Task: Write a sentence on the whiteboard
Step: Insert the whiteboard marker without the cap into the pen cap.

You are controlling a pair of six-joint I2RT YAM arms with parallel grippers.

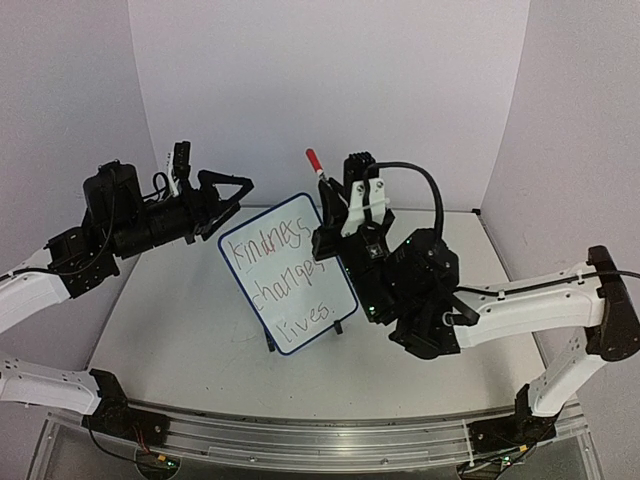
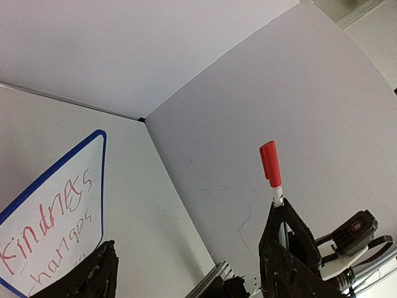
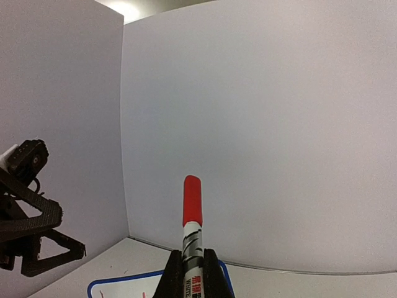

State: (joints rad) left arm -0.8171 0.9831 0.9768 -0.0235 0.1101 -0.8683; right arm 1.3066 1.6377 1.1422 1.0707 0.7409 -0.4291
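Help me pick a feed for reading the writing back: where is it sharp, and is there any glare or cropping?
Top external: the whole whiteboard is evenly lit without glare, and the sentence is legible but soft. Left wrist: it looks larger, but the frame crops its lower lines. Right wrist: only the board's upper rim shows behind the marker; no readable writing.

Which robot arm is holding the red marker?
The right arm's fingers grip the red-capped marker, cap pointing up. The left arm's fingers are spread apart and empty.
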